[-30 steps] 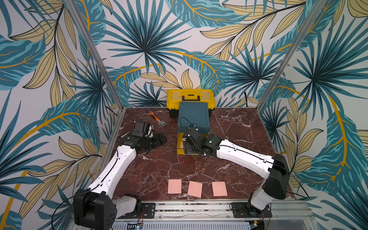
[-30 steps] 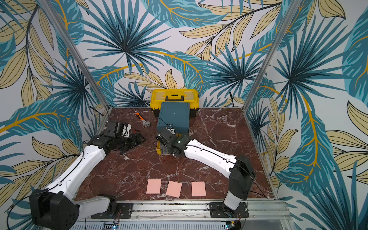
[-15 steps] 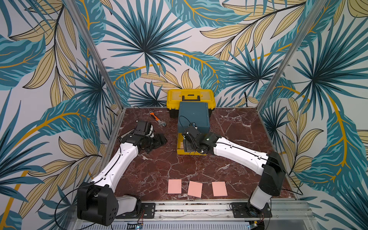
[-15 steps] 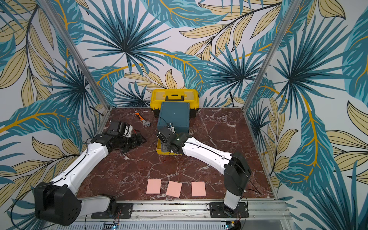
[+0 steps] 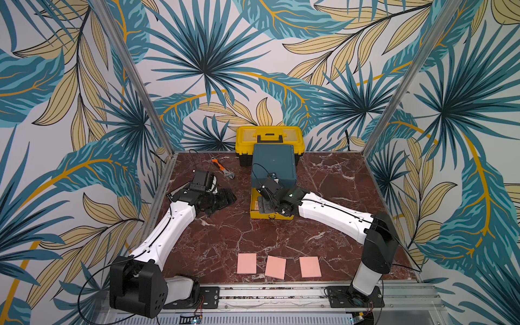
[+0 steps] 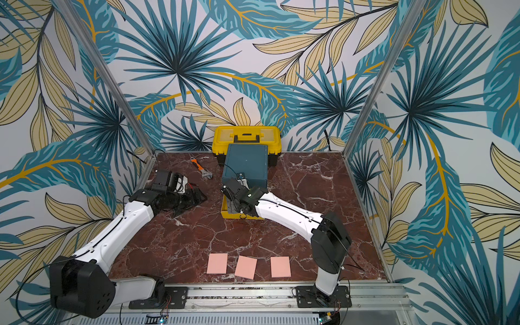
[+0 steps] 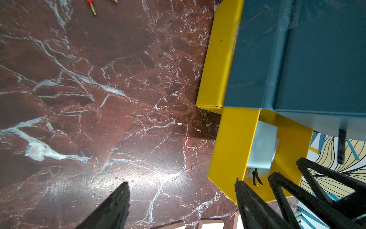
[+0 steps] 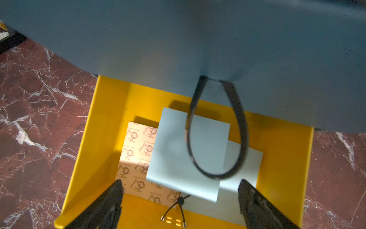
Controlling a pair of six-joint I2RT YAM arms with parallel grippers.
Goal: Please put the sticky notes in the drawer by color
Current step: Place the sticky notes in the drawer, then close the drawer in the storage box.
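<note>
Right gripper point(image 8: 180, 183): jaws spread, empty, hanging over pulled-out yellow drawer point(image 8: 287, 158) of teal cabinet point(image 5: 274, 164); cabinet front blurred just ahead. Right forearm point(image 5: 332, 213) stretched low. Directly below, overlapping light blue sticky notes point(image 8: 188, 154), partly behind blurred loop pull point(image 8: 217, 128). Left gripper point(image 7: 181, 183) agape, empty, beside drawer. Pink sticky notes point(image 5: 246, 263) at table front, near arm bases.

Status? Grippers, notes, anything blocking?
Right gripper open, empty, over open yellow drawer. Left gripper open, empty. Blue notes inside; three pink notes on table. Black pull loop hangs over drawer.

Mid-table marble point(image 5: 225, 236) is free — above the pulled-out yellow drawer point(image 8: 103, 128) a black loop pull point(image 8: 213, 176) hangs across.
</note>
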